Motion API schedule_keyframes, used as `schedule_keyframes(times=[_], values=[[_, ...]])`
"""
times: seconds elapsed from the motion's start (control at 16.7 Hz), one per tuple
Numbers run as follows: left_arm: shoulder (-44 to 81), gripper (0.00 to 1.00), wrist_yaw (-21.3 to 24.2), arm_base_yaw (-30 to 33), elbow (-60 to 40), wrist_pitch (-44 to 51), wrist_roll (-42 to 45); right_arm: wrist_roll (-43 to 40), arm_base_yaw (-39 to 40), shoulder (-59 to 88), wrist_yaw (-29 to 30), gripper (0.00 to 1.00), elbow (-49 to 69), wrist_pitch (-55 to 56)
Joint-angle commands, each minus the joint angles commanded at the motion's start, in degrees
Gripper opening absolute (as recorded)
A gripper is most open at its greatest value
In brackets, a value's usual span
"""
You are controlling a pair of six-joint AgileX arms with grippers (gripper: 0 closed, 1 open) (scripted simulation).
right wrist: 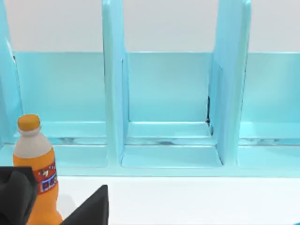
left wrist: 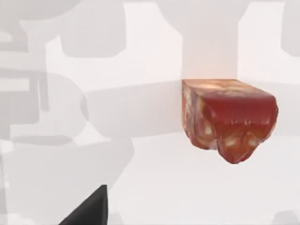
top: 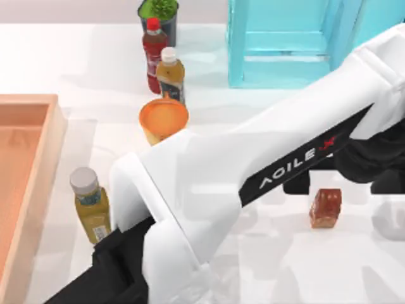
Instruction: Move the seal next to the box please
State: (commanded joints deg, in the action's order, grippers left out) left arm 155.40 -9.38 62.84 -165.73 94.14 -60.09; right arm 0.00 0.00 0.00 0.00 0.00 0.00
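The seal [top: 325,208] is a small glossy reddish-brown block standing on the white table at the right, far from the box. It looms close in the left wrist view [left wrist: 229,119], untouched. The box [top: 47,164] is a light-orange wooden tray with thick walls at the table's left edge. My left arm reaches across the table from the lower left. Its dark gripper [top: 314,182] hovers just behind and above the seal, open, with one dark fingertip [left wrist: 89,211] showing. My right gripper [right wrist: 49,206] faces the turquoise cabinet, its dark fingers apart with nothing held.
A yellow-green bottle [top: 92,206] stands near the box. An orange cup [top: 163,118], a brown-yellow bottle [top: 171,75], a red bottle [top: 152,54] and a plant pot [top: 158,12] line the middle back. A turquoise cabinet frame [top: 285,44] stands at the back right, with an orange bottle [right wrist: 35,173] before it.
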Motion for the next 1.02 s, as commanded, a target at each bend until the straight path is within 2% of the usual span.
schedule_keyframes(times=[0.54, 1.02], values=[[0.1, 1.0, 0.0, -0.4, 1.8, -1.8, 0.2, 0.0, 0.0, 0.0, 0.0, 1.0, 0.0, 0.0], [-3.0, 1.0, 0.1, -1.8, 25.3, -21.9, 1.5, 0.0, 0.0, 0.0, 0.0, 1.0, 0.0, 0.0]])
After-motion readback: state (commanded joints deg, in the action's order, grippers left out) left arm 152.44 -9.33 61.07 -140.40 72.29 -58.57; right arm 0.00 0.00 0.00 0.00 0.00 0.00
